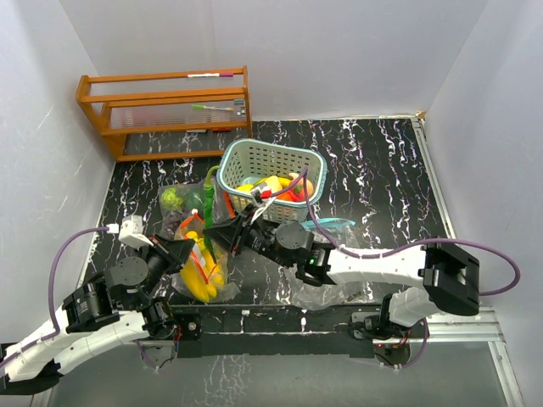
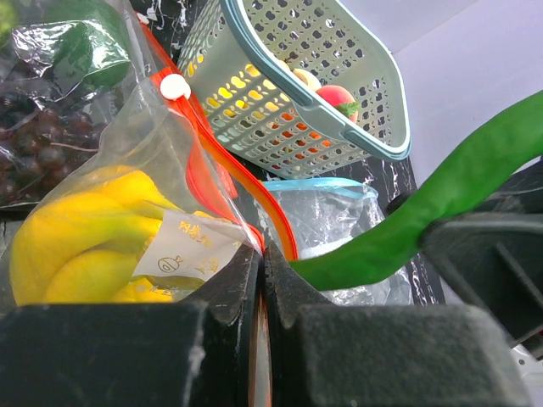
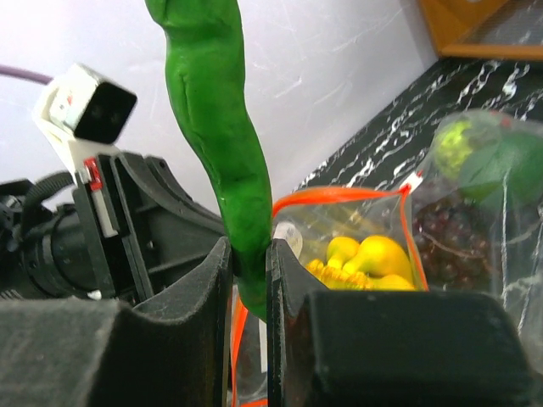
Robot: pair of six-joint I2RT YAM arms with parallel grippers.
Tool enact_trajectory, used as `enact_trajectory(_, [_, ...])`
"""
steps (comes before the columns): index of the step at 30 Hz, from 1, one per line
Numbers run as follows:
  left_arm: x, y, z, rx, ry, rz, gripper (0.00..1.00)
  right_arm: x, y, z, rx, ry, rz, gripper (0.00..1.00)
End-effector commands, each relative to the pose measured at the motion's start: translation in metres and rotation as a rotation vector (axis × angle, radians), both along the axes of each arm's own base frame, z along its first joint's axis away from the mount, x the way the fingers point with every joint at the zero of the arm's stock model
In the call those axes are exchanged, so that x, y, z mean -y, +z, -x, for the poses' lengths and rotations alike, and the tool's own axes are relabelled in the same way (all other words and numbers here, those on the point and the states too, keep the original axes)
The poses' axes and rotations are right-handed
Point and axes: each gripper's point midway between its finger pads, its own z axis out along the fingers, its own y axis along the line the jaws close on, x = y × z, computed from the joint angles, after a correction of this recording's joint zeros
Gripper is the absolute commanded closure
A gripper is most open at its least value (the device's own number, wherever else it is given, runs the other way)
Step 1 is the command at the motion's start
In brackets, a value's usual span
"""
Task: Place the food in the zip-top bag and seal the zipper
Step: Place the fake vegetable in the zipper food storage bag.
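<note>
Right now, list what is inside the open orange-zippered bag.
Through the clear bag: yellow bananas. Anything beneath the bananas is covered.

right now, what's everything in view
clear zip-top bags with orange zippers: two, left of centre
yellow bananas: one bunch, in one of them
purple grapes: one cluster, in the other bag
green fruits: two, with the grapes
teal perforated plastic basket: one, centre
mixed fruit: several, yellow, red, in basket
clear bag with blue zipper: one, beside basket
wooden rack: one, brown, far left
long green toy vegetable: one, gripped
left gripper: shut on orange-zipper bag
right gripper: shut on vegetable
</note>
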Motion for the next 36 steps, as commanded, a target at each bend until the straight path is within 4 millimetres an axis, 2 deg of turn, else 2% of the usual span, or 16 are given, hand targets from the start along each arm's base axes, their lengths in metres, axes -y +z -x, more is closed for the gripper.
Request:
enact_trajectory(1, [-0.001, 0.003, 0.000, 0.009, 0.002, 0.014, 1.00, -0.016, -0.003, 0.017, -0.038, 0.064, 0.015, 0.92])
enact_trajectory(5, [-0.004, 0.003, 0.001, 0.011, 0.007, 0.017, 1.00, -0.021, -0.031, 0.038, -0.081, 0.127, 0.104, 0.92])
enact_trajectory(9, [-0.006, 0.003, 0.001, 0.013, 0.010, 0.017, 1.00, -0.017, -0.045, 0.054, -0.098, 0.157, 0.174, 0.92])
enact_trajectory(17, [-0.005, 0.002, 0.000, 0.013, 0.014, 0.011, 1.00, -0.011, -0.077, 0.070, -0.138, 0.189, 0.295, 0.92])
enact_trajectory(20, [-0.003, 0.000, 0.000, 0.009, 0.010, 0.006, 1.00, -0.009, -0.076, 0.060, -0.146, 0.130, 0.266, 0.92])
enact_trajectory(26, [-0.003, 0.002, -0.001, 0.009, 0.010, -0.003, 1.00, -0.004, -0.055, 0.028, -0.103, -0.047, 0.216, 0.92])
enact_trajectory(31, [-0.007, 0.001, 0.000, 0.006, 0.018, -0.003, 1.00, 0.006, -0.035, 0.014, -0.061, -0.134, 0.188, 0.92])
enact_trajectory(36, [-0.005, -0.002, 0.000, 0.002, 0.015, 0.011, 1.00, 0.000, -0.032, 0.007, -0.067, -0.172, 0.133, 0.92])
